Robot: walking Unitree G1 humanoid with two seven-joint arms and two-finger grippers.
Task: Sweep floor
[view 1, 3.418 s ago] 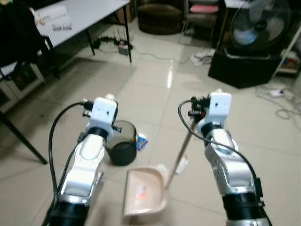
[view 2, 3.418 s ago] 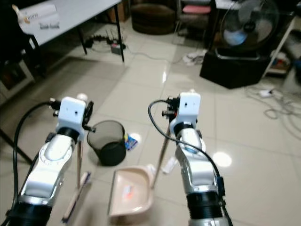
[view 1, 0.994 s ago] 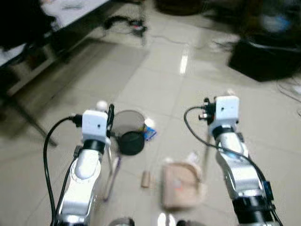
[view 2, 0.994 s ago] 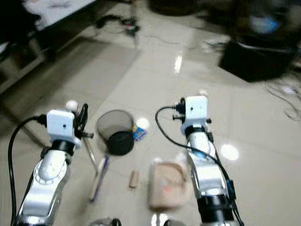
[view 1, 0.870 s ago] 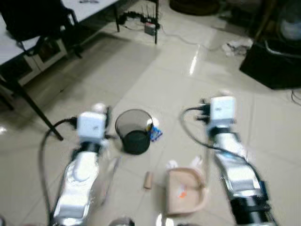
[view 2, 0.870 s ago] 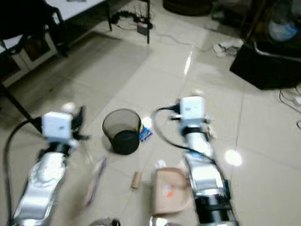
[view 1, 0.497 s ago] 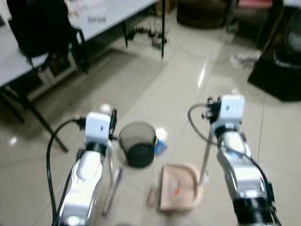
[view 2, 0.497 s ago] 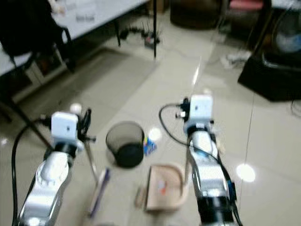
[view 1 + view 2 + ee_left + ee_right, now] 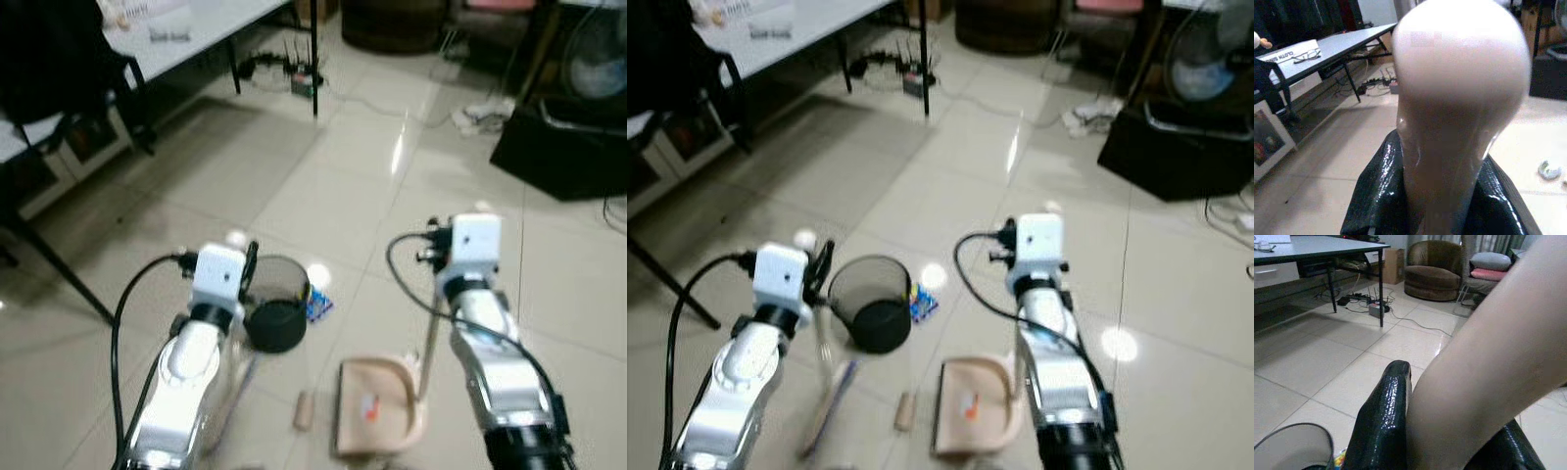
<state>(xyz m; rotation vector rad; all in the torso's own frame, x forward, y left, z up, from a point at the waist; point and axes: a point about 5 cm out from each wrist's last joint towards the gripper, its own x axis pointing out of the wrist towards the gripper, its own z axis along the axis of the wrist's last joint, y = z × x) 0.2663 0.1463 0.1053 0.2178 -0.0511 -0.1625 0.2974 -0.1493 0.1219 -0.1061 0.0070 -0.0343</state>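
My left gripper (image 9: 1442, 196) is shut on the round-topped beige broom handle (image 9: 1459, 98). The handle's knob (image 9: 235, 238) stands above my left wrist, and the broom head (image 9: 828, 406) rests on the tiles below. My right gripper (image 9: 1449, 431) is shut on the dustpan's upright beige handle (image 9: 428, 343). The beige dustpan (image 9: 377, 416) lies flat on the floor with a small orange scrap (image 9: 370, 409) in it. A small tan cylinder (image 9: 303, 411) lies between broom head and dustpan. A dark mesh bin (image 9: 277, 304) stands beyond them, with a blue wrapper (image 9: 318, 306) and a white blob (image 9: 317, 274) beside it.
A grey table (image 9: 196, 29) with black legs runs along the left, cables and a power strip (image 9: 284, 73) under its far end. A slanted black leg (image 9: 59, 274) crosses the near left. A black box (image 9: 563, 147) with a fan sits at right. A brown armchair (image 9: 1432, 269) stands far back.
The whole picture has shifted as the camera moved and sharpened. Both grippers still hold their handles. The cylinder now lies a little further from the dustpan's left edge.
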